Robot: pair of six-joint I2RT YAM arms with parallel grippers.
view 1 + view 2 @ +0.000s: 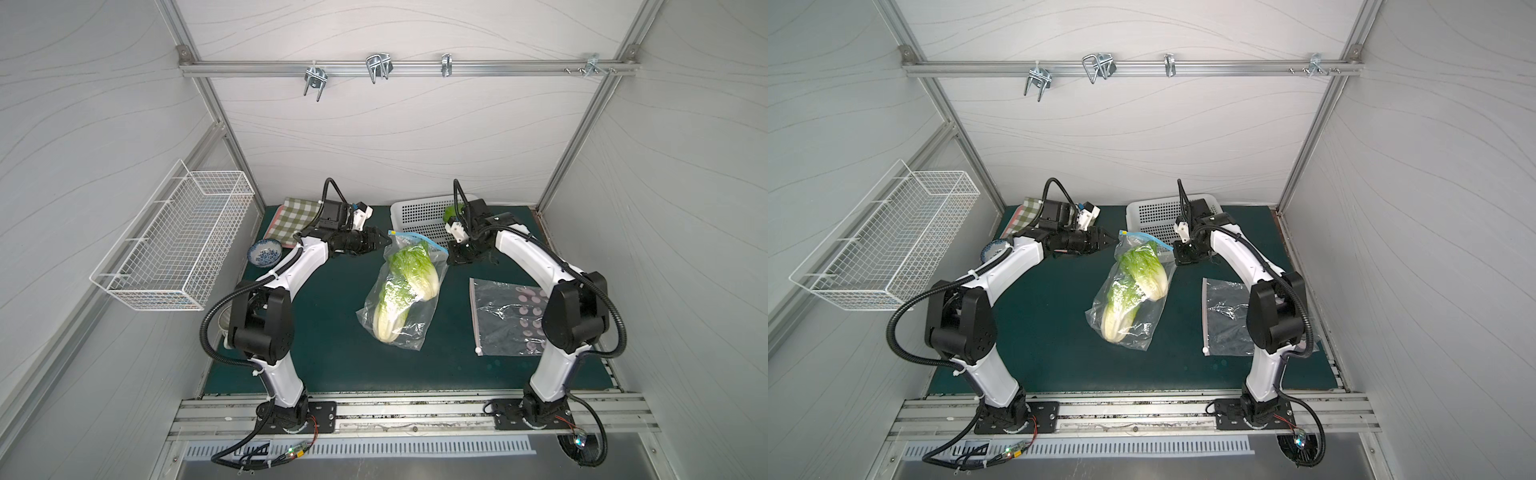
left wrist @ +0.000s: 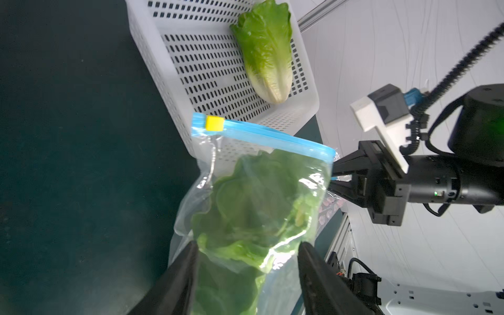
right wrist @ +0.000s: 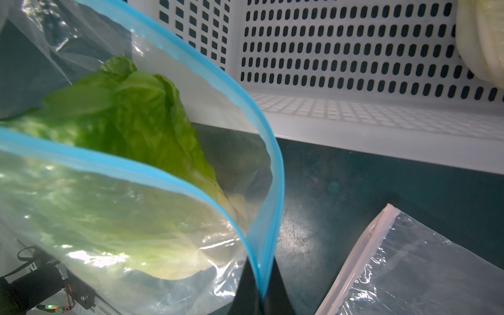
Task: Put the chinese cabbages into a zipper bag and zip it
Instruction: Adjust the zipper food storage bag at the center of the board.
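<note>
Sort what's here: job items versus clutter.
Job: blue-zip zipper bag held by right pincer, two bagged chinese cabbages, third chinese cabbage in white perforated basket.
Lying about: spare zipper bag, checked cloth, blue-patterned bowl, wire basket, wall hooks.

No readable text, labels or numbers anywhere.

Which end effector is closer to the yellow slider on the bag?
Left. The left end effector sits open close beside the yellow slider; the right end effector pinches the opposite corner of the zipper bag.
</note>
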